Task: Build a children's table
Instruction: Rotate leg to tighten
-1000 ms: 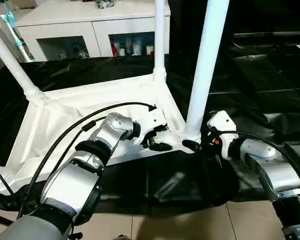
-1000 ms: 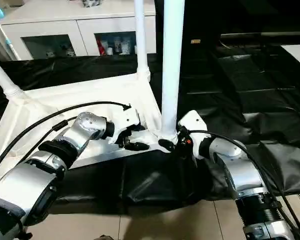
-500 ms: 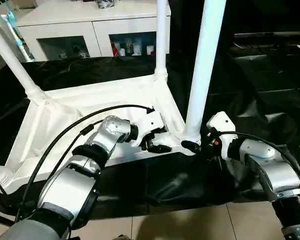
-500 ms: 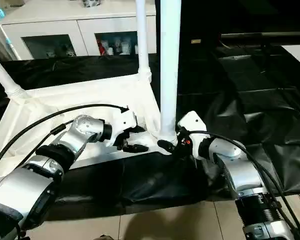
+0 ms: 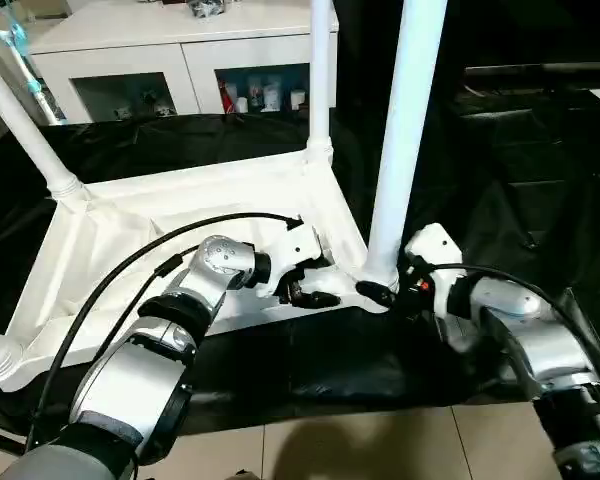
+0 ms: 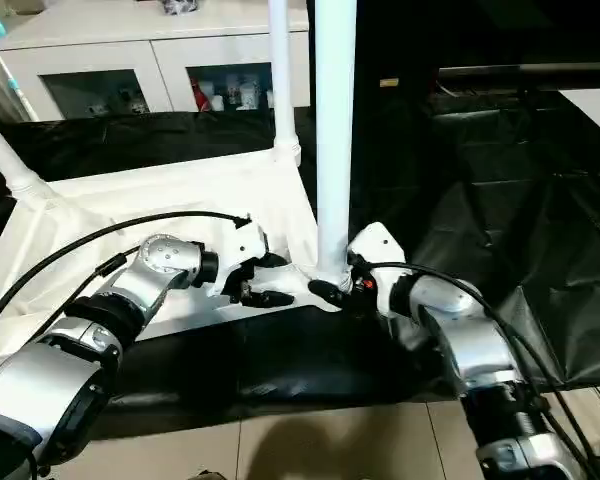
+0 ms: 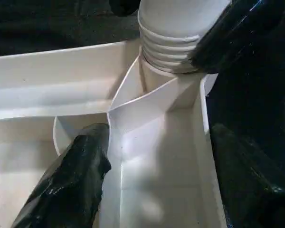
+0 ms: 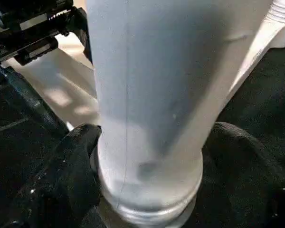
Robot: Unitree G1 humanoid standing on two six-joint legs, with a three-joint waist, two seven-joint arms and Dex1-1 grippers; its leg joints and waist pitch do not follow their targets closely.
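Note:
The children's table lies upside down on the black cover, its white top [image 5: 130,215] with the rim facing up. Three white legs stand in corner sockets: the near-right leg [image 5: 405,120], the far-right leg [image 5: 320,80] and the far-left leg [image 5: 25,125]. My left gripper [image 5: 310,285] straddles the near rim by the near-right socket. One finger [image 7: 71,185] is inside against a rib and the other [image 7: 247,180] is outside the wall. My right gripper [image 5: 380,290] is shut on the base of the near-right leg [image 8: 147,95], with a finger [image 8: 71,175] on either side.
A white glass-door cabinet [image 5: 180,30] stands behind the table. The black cover [image 5: 500,180] lies in folds to the right and hangs over the front edge above the tiled floor [image 5: 380,450]. Black cables [image 5: 130,270] run along my left forearm.
The near-right leg stands straighter than a second ago, and the table's near-right corner has shifted slightly. Both grippers keep their places on it. The black cover's front fold has flattened.

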